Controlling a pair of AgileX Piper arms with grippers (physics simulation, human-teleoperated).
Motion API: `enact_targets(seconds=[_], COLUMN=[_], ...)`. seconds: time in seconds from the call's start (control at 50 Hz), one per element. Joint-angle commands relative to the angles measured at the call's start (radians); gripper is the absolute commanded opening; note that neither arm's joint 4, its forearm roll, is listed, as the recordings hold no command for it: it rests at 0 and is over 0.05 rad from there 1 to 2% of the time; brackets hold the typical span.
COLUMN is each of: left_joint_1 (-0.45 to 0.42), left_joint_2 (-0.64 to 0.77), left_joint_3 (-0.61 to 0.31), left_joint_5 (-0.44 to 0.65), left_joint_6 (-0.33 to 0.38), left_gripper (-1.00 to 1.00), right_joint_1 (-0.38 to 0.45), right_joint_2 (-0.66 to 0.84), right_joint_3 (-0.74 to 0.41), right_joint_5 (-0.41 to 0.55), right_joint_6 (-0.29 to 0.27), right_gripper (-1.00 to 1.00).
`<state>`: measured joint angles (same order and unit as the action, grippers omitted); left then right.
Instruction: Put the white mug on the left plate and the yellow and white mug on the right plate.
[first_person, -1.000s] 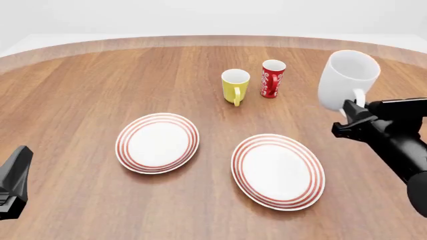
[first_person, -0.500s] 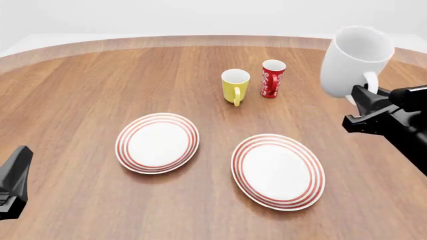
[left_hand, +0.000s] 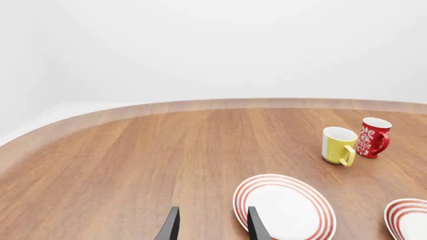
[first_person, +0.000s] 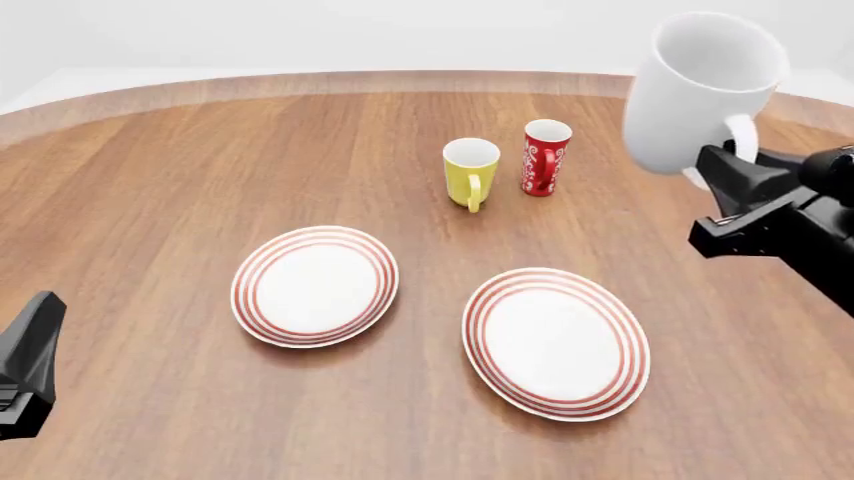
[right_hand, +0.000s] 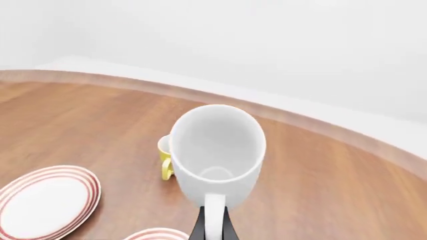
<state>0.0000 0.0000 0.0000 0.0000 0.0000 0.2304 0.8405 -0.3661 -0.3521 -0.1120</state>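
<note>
The right hand (first_person: 727, 178) is gripping the white mug (first_person: 697, 92) by its loop handle, its fingers (right_hand: 212, 224) closing tight on the handle from both sides, and the mug is hanging clear above the wooden worktop (first_person: 160, 180), tilting so that its open mouth is facing up and toward the right wrist camera. The mug is sitting just ahead of and above this hand. The left plate (first_person: 316, 285) is lying flat on the worktop well below and far to the left of the hand, and the right plate (first_person: 557, 341) is lying below and nearer, a little to its left; the two plates are lying side by side, apart from each other. The yellow and white mug (first_person: 470, 173) is standing upright below and left of the held mug, farther out than both plates, with a red cup (first_person: 545, 157) just beside it on its right, the two close but whether touching I cannot tell. Bare wood is stretching between the plates and the cups, and the curved far edge of the worktop is running behind the cups. The left hand (left_hand: 211, 226) is hovering low off the left plate's near left side, its fingers standing apart and holding nothing.
</note>
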Motion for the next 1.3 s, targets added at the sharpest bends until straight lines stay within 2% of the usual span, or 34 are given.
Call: enact_targets(seconds=[0.02, 0.28, 1.3], left_joint_1=[0.0, 0.0, 0.0], left_joint_2=[0.0, 0.0, 0.0], left_joint_3=[0.0, 0.0, 0.0], left_joint_5=[0.0, 0.0, 0.0], left_joint_6=[0.0, 0.0, 0.0], left_gripper=[1.0, 1.0, 1.0], right_joint_1=[0.061, 0.146, 0.36], right_joint_2=[-0.012, 0.046, 0.301], right_joint_3=[-0.04, -0.084, -0.211], right_joint_5=[0.041, 0.023, -0.078], right_joint_6=[-0.003, -0.009, -0.005], right_gripper=[-1.0, -1.0, -1.0])
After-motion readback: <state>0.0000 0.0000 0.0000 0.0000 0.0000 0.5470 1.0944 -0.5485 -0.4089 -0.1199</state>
